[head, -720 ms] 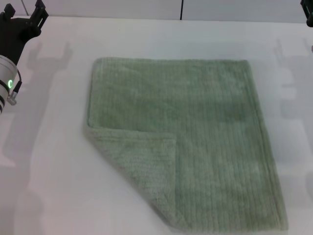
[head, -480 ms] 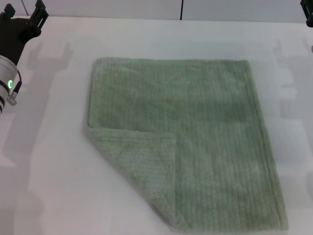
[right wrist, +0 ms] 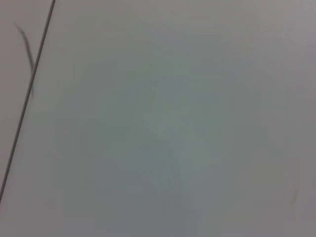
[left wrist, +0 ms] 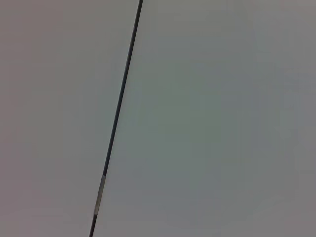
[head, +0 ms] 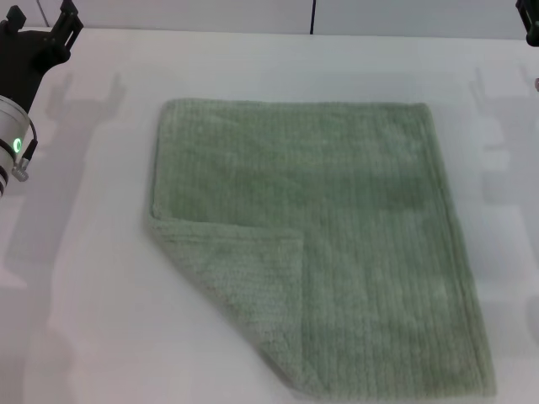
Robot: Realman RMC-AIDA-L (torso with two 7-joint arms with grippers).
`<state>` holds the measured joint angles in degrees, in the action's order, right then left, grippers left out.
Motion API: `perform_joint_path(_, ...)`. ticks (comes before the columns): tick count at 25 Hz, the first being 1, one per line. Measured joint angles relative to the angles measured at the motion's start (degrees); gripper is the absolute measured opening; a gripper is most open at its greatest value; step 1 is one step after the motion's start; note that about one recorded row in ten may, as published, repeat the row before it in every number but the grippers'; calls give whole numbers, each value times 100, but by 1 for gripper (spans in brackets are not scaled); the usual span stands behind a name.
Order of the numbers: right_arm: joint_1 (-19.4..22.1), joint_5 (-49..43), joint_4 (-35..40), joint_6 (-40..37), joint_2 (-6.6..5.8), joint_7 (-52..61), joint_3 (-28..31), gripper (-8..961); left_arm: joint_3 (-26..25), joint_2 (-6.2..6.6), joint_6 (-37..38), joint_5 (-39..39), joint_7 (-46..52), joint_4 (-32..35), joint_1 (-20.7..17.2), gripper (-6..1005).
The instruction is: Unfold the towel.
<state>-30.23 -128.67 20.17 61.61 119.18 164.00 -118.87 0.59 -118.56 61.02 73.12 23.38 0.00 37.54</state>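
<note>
towel (head: 337, 244) near edge just inside frame, right pincer (head: 530, 25) mostly off-frame

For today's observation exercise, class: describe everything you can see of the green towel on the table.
The towel is pale sage-green terry cloth with fine ribbing and hemmed edges. It lies flat on the white table, roughly square. Its near-left corner is folded over onto the top as a triangular flap. Nothing but the table touches it; neither tool is near it.

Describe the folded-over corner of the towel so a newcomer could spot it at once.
On the white table lies one green towel, flat except at its near left corner. There a triangular flap is turned back onto the towel. Its looser, fuzzier underside faces up, unlike the ribbed surface around it.
</note>
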Motion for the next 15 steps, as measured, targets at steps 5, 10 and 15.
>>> perform_joint_path(5, 0, 0, 15, 1, 0, 0, -11, 641, 10, 0, 29, 0, 0, 2, -1, 813)
perform_joint_path(10, 0, 0, 27, 1, 4, 0, -13, 623, 12, 0, 30, 0, 0, 16, 2, 813)
perform_joint_path(15, 5, -3, 3, -46, 9, 0, -34, 604, 9, 0, 30, 0, 0, 24, 8, 814)
